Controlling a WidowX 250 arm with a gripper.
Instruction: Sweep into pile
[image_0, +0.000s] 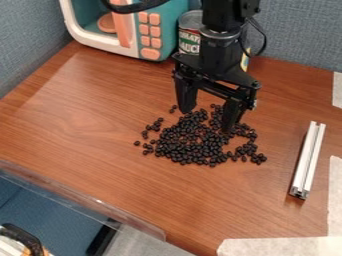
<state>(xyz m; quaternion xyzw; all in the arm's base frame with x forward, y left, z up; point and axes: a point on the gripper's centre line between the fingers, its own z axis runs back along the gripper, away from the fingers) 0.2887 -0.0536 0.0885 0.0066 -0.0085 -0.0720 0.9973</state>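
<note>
The black gripper (207, 120) hangs over the back of the black beans, its two fingers pointing down and spread apart. Between them I see beans and table surface, nothing held. The black beans (190, 145) lie scattered in a loose patch on the wooden table (87, 130), densest at the middle, with a few stray ones at its left edge and others at the right. Some beans at the back are partly hidden by the fingers.
A silver metal bar (308, 160) lies on the right side of the table. Behind the arm stand a can (190, 40) and a toy microwave (127, 32). White tape (287, 246) runs along the near right edge; a clear strip (80, 197) borders the front left.
</note>
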